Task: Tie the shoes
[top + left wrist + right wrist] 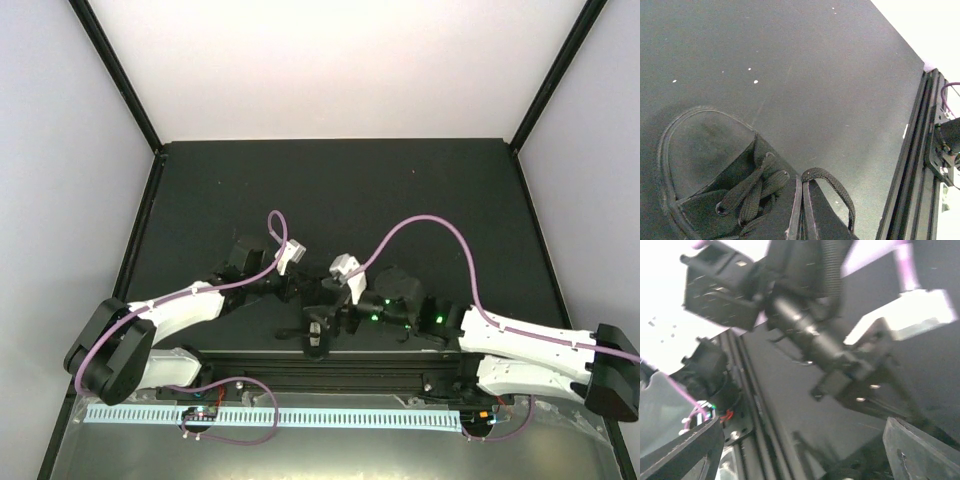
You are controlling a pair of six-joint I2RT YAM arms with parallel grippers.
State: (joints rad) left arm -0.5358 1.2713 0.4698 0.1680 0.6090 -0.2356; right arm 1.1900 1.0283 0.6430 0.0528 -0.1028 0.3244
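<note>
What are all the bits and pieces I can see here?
shoe: one, black, on the table near its front edge, between the two arms' tips.
laces: black, crossed over the shoe's front; one loop stands up by the left jaws.
table: one, black top.
walls: white, with black corner posts.
strip: one, pale blue, slotted, along the near edge.
cables: purple, looping over each arm.
left arm: one, white and black; its jaws look shut on the lace loop.
right arm: one, white and black; its jaws are wide open.
</note>
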